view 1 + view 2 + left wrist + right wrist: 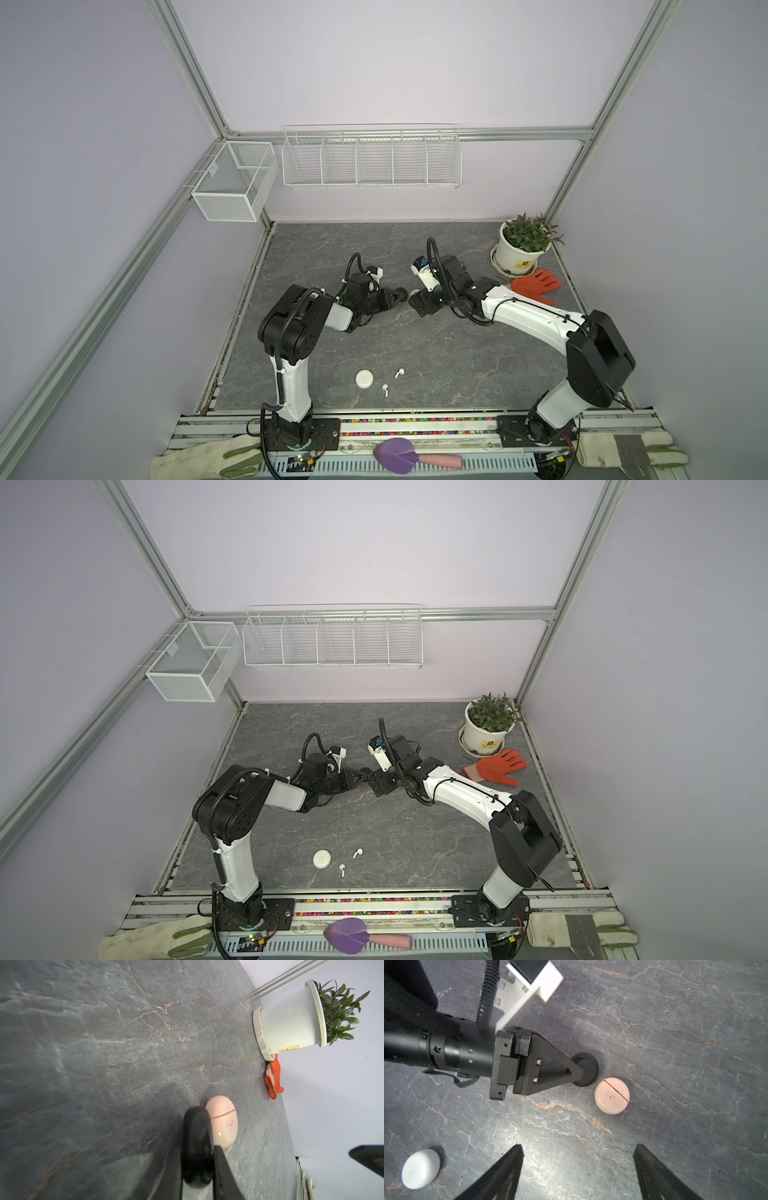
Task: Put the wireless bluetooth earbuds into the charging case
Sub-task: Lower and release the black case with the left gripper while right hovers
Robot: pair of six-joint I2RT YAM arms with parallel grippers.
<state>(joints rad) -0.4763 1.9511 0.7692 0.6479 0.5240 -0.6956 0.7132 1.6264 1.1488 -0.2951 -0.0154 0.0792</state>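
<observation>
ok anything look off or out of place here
Two white earbuds lie loose beside the closed white case. The pink case has dark specks on its lid. An orange glove lies stray by the plant pot.

I get soft, even light in both top views, with only faint shadows on the table [415, 345]. My right wrist view catches a pale glare patch there; the black charging case [196, 1142] looks fairly sharp.
</observation>
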